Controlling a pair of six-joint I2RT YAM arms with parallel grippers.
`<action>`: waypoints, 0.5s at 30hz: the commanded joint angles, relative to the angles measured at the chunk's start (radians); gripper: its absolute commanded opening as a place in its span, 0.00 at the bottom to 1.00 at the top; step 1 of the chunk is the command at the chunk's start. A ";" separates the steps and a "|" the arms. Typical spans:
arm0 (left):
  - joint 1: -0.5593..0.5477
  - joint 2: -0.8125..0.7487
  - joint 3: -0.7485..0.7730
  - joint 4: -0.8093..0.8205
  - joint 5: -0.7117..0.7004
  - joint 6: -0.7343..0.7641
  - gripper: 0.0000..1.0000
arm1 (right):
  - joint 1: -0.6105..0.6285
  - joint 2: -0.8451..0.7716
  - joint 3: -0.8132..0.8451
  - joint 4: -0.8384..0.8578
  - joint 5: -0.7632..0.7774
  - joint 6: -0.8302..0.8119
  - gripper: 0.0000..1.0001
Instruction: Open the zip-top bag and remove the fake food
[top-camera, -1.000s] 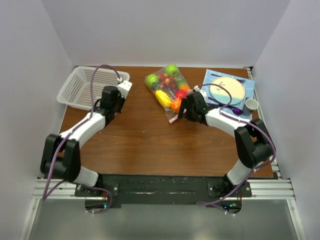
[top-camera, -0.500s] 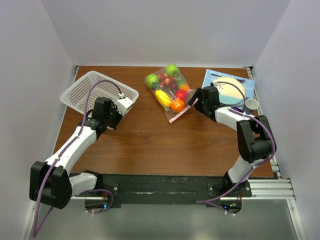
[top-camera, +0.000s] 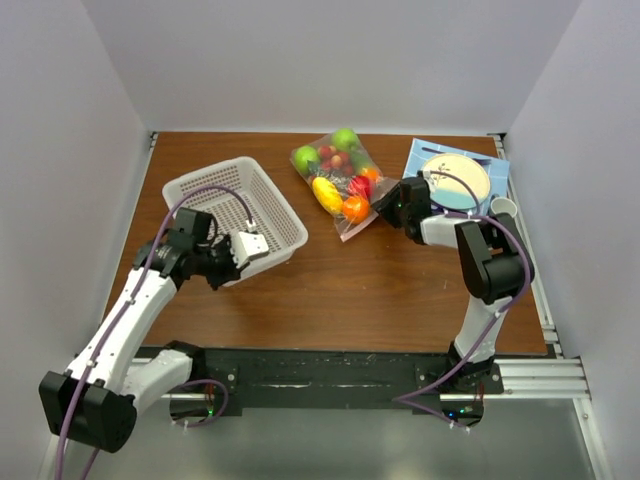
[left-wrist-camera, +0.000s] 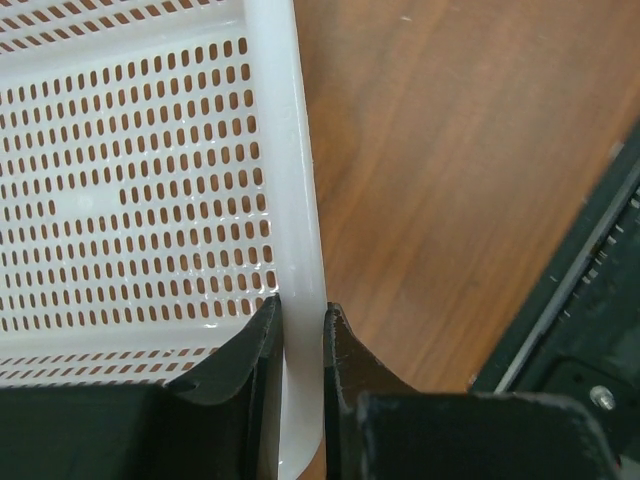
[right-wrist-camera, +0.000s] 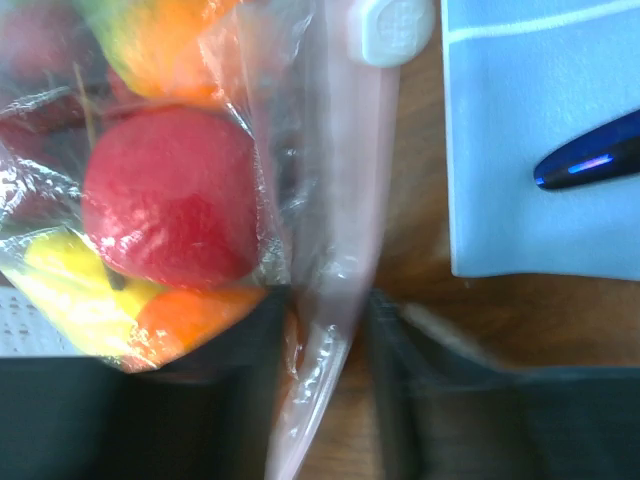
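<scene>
Straddling pink edge of zip-top bag (right-wrist-camera: 330, 200), right pincer (right-wrist-camera: 322, 300), grip unclear, left pincer (left-wrist-camera: 300, 312) clenched on basket (left-wrist-camera: 283, 150)

A white perforated plastic basket (top-camera: 285, 215) sits on the left half of the brown wooden table (top-camera: 350, 290), turned at an angle to the table's edges. At the far right corner lies a light blue rectangular mat (top-camera: 420, 155) bearing a round cream plate with a blue rim (top-camera: 462, 175), with a small grey cup (top-camera: 503, 208) just beside the plate. A dark blue glossy pen-like object (right-wrist-camera: 590, 160) rests on the mat.
</scene>
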 joint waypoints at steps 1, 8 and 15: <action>-0.004 -0.023 0.036 -0.236 0.115 0.096 0.02 | -0.009 0.015 0.017 0.106 -0.061 0.063 0.23; -0.013 -0.011 0.045 -0.294 0.195 0.149 0.00 | -0.009 -0.186 0.014 0.073 -0.095 0.035 0.00; -0.142 0.030 0.141 -0.316 0.341 0.182 0.00 | -0.011 -0.425 0.146 -0.145 -0.077 -0.077 0.00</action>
